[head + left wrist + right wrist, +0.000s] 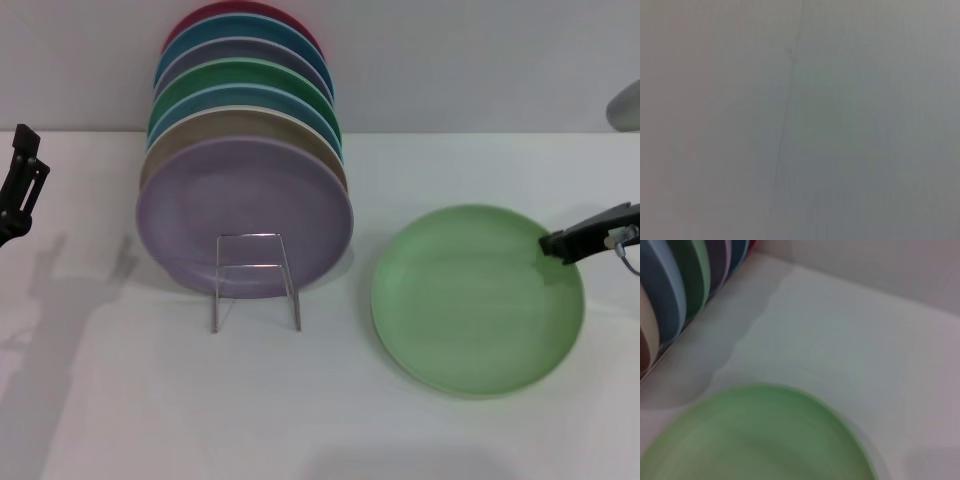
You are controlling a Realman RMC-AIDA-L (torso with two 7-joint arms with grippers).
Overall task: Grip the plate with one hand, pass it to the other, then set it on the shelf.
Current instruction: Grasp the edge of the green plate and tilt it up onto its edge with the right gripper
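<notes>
The round, pale mint-green plate (478, 298) lifted at a tilt off the white worktop (120, 400) is met at its rim by the black right hand (556, 246); its grip cannot be told.

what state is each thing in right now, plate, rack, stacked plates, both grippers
plate: lifted off the table at a tilt, right of the rack
shelf: upright, front loop bare, plates standing behind it
lilac plate: standing on edge, frontmost in the row
other plates: standing on edge in a row behind it
right gripper: at the plate's far right rim
left gripper: off at the left edge, away from everything
</notes>
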